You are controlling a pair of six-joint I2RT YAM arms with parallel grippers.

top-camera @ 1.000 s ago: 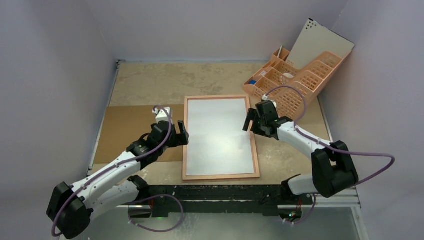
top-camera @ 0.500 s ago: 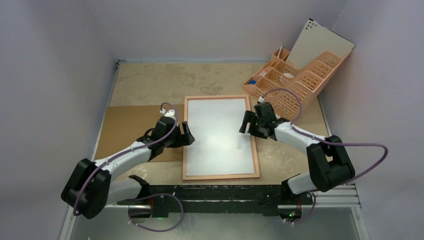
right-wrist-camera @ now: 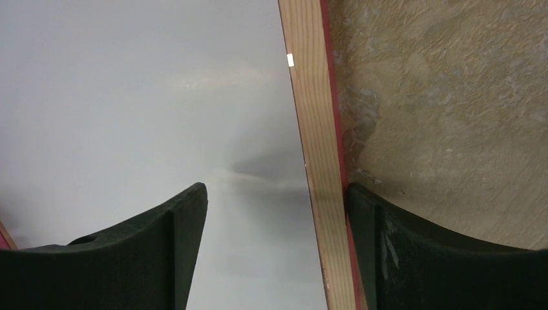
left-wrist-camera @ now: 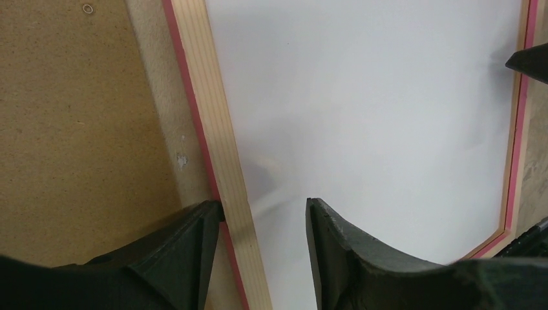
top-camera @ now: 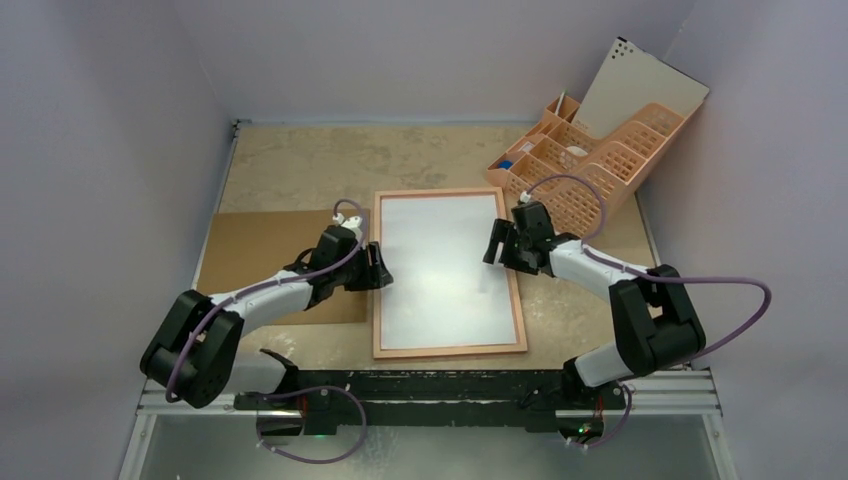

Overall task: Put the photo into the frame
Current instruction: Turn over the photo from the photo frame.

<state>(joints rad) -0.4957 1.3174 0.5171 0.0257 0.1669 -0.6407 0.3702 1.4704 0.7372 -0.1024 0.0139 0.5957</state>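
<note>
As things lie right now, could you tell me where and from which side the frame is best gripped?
Probably by the long side rails of the frame, from above near mid-length, one finger outside the edge, one inside over the photo. It lies flat, reverse up, and its rails are narrow; the left gripper and right gripper each stand astride one, open.

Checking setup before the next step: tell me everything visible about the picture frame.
The frame is a thin rectangle lying flat, reverse up, on the table: pale wood rails with pink outer edges. The photo, white back up, lies inside it. The left gripper straddles its left rail, the right gripper its right rail, both open.
</note>
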